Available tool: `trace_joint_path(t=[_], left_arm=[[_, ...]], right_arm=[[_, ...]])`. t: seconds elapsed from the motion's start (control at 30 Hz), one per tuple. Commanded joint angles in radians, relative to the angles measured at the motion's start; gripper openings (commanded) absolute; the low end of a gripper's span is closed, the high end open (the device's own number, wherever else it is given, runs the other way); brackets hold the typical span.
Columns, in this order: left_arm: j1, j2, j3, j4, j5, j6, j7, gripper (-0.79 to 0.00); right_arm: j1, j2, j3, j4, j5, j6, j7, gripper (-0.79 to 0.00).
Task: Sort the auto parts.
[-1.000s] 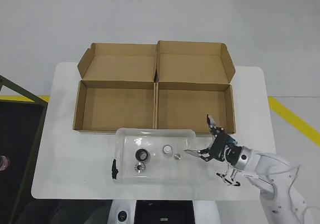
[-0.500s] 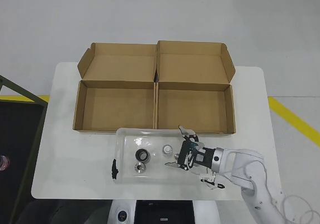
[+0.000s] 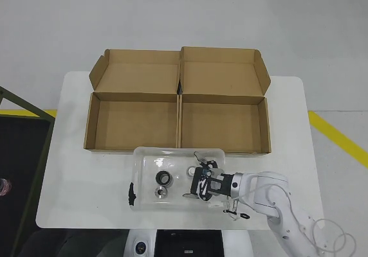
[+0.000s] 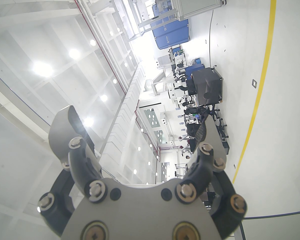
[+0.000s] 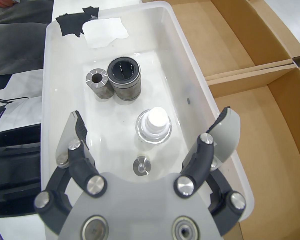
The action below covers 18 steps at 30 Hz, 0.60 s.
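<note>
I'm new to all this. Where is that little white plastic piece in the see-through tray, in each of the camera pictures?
Top view: the white piece sits mid-tray, to the picture's right of the big dark cylinder.
Right wrist view: the white piece stands upright on the tray floor, nearer the camera than the cylinder.
Left wrist view: this camera faces the hall's ceiling, away from the table.
Shared landmark: the big dark cylinder in the clear tray.
</note>
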Motion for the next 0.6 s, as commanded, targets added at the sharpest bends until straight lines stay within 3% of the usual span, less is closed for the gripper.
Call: trace_joint_path(t=[0.0,0.03,0.23,0.3,0.33,0.4,0.5,0.57], left_arm=[[0.000,0.000,0.000,0.000,0.000,0.000,0.000,0.000],[0.000,0.000,0.000,0.000,0.000,0.000,0.000,0.000],[0.000,0.000,0.000,0.000,0.000,0.000,0.000,0.000],[0.000,0.000,0.000,0.000,0.000,0.000,0.000,0.000],[0.000,0.000,0.000,0.000,0.000,0.000,0.000,0.000],[0.000,0.000,0.000,0.000,0.000,0.000,0.000,0.000],[0.000,0.000,0.000,0.000,0.000,0.000,0.000,0.000],[0.000,0.000,0.000,0.000,0.000,0.000,0.000,0.000]], right_arm=[[0.006,0.000,-0.007,0.011,-0.002,0.005,0.001,-0.003],[0.010,0.001,-0.011,0.016,-0.003,0.008,0.002,-0.077],[0.029,0.002,-0.029,0.042,-0.011,0.020,0.007,-0.311],[0.036,0.003,-0.032,0.045,-0.023,0.025,0.006,-0.332],[0.038,0.004,-0.035,0.048,-0.028,0.025,0.002,-0.403],[0.043,0.005,-0.037,0.052,-0.044,0.031,-0.004,-0.437],[0.044,0.007,-0.041,0.055,-0.063,0.041,-0.015,-0.551],[0.045,0.008,-0.043,0.057,-0.065,0.041,-0.025,-0.693]])
